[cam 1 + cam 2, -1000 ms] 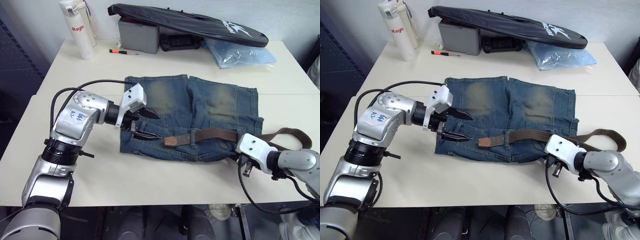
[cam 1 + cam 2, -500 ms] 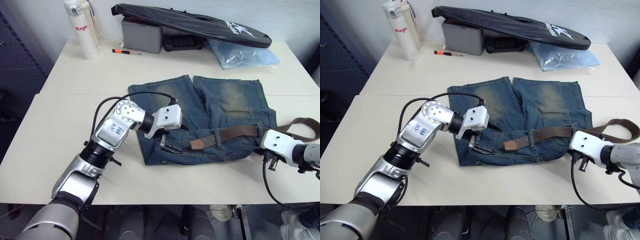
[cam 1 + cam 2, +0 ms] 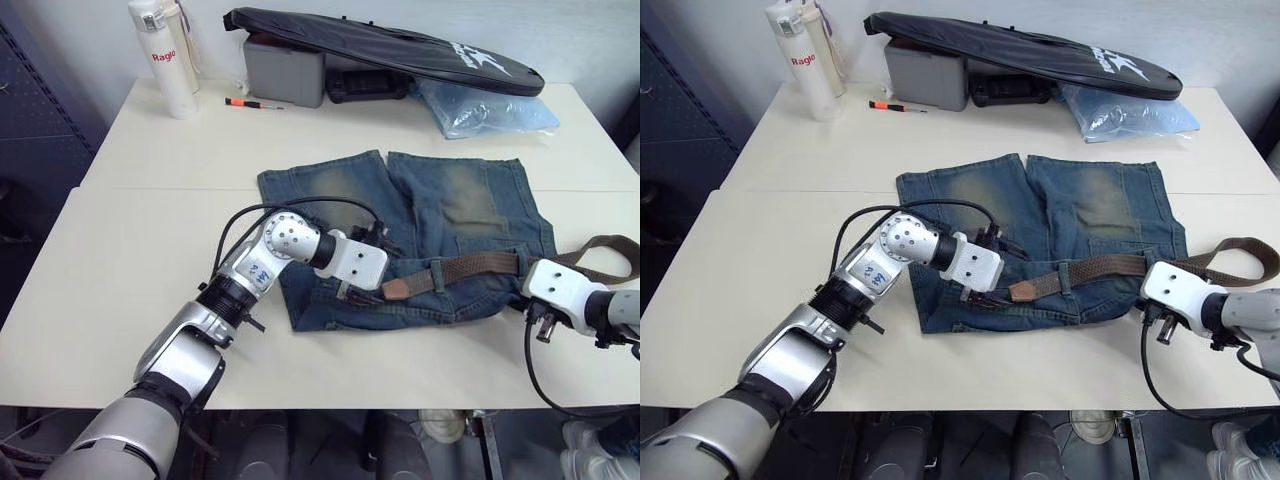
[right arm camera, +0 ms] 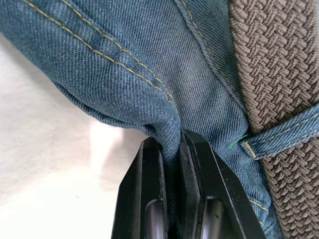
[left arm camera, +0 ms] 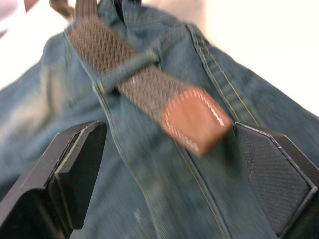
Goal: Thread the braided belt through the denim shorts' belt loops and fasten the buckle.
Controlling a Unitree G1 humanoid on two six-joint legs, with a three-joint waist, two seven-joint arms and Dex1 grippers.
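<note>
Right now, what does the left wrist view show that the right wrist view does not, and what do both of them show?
Left wrist view: the braided belt's brown leather tip lies free on the denim shorts, between the open left tool's fingers.

Right wrist view: the right tool is shut on a fold of the shorts' edge, beside the pale table.

Both: the woven belt passing under a belt loop on the blue denim.

I read "Raglo" in red on the white bottle [image 3: 166,58] at the table's far left corner, while the white logo on the long black bag [image 3: 380,45] is too small to make out.
</note>
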